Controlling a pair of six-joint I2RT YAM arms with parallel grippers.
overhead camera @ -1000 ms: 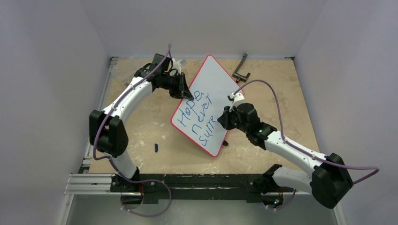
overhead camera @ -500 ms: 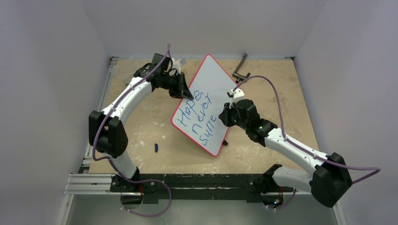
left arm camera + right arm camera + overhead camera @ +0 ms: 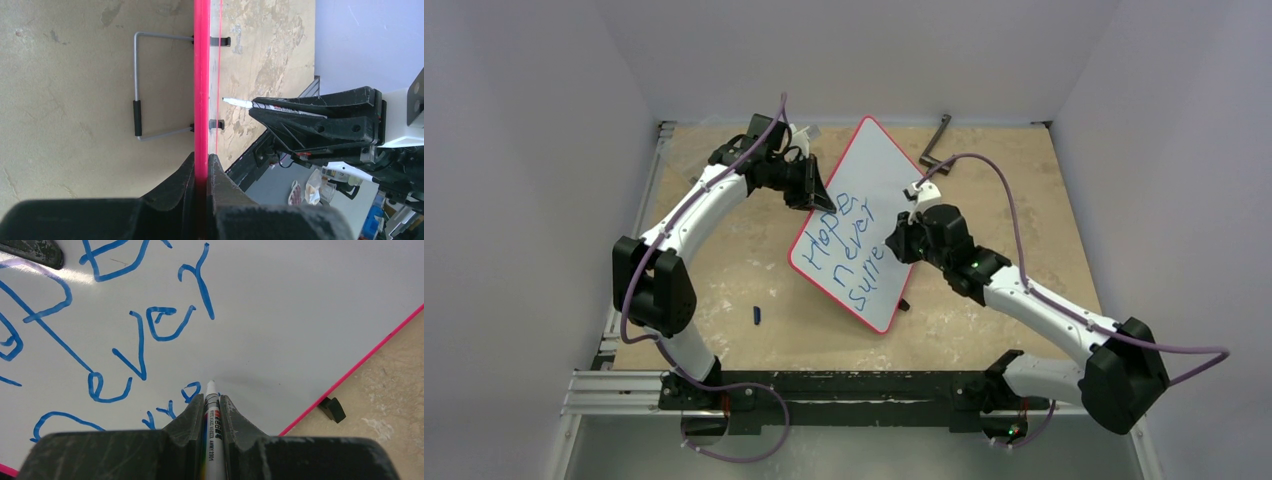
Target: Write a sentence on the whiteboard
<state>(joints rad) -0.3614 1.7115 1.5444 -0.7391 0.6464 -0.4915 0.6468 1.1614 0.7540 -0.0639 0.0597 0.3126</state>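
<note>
Whiteboard [image 3: 879,185] in the middle of the table [image 3: 724,270] is clamped by its rim in the left gripper [image 3: 201,162] for steadiness while the marker [image 3: 212,432], pinched in the right gripper [image 3: 212,400], is aimed at the unfinished third line of the sentence [image 3: 849,250].

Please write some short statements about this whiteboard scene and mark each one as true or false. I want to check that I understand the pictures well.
1. The left hand is shut on the edge of the large white rectangular whiteboard with a thin red rim. True.
2. The right hand holds nothing. False: the right hand is shut on a white marker pen.
3. The writing on the board is black. False: it is blue handwritten lettering.
4. A small dark blue piece lies on the wooden table, apart from the board. True.
5. The third line reads "surrenders". False: it reads only "surre".
</note>
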